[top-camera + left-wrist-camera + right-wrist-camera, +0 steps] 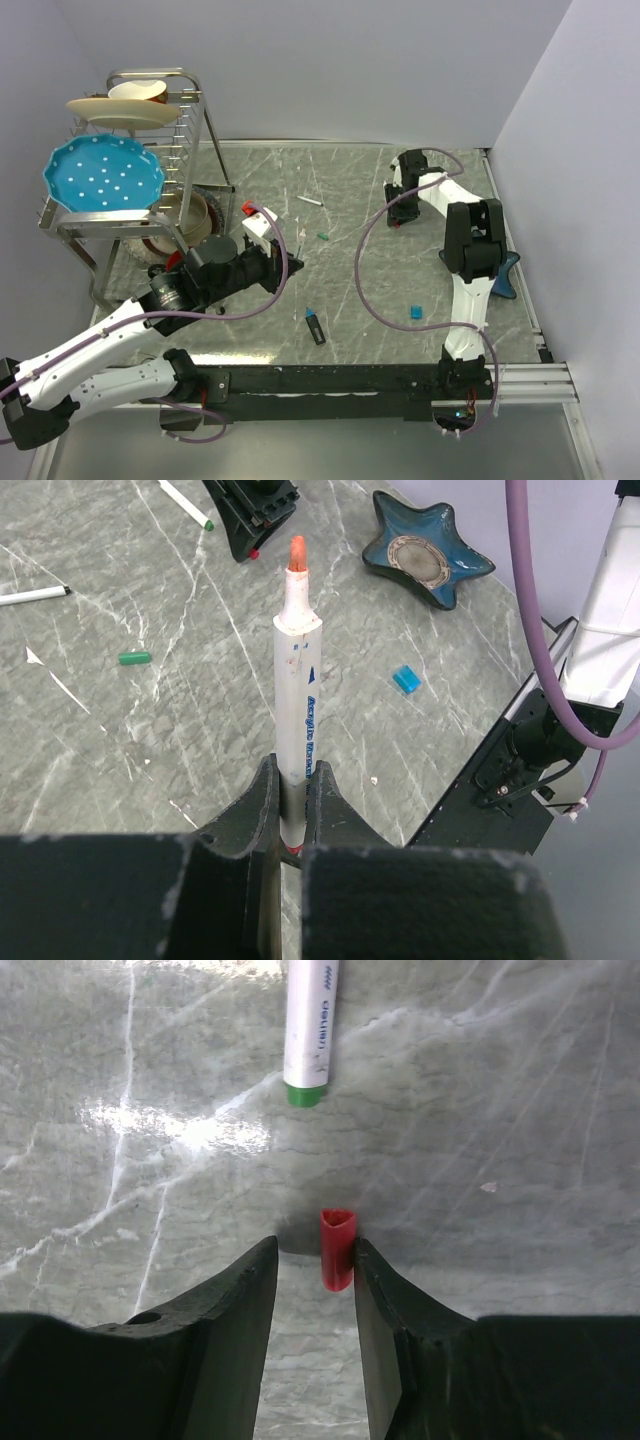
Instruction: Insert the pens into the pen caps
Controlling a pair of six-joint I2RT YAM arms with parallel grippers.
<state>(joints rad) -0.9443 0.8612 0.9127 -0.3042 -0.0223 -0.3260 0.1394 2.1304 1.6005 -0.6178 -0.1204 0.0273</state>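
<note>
Left gripper [295, 770] is up over the left half of the tabletop, fingers pressed tight on the white barrel of the red-tipped pen [297, 680], its uncapped nib pointing up. Over by the far edge, right of centre, the right gripper [315, 1250] is down low with its fingers spread around the red cap [337, 1248]. The cap touches one finger [385, 1300] and there's a plain gap to the other (whether it rests on the table or hangs just off it, I can't tell). Just beyond those fingertips lies the green-ended pen [310, 1030], flat on the marble.

Around the rest of the table: the green cap [323, 237] is near the middle, and the blue cap [415, 313] is toward the near edge, right of centre. The black pen [315, 327] with blue trim lies close to the near edge around the middle, and a thin black-tipped pen [312, 201] lies toward the far edge. A star-shaped dish [428, 548] sits by the right edge, and a dish rack [90, 230] fills the far-left corner.
</note>
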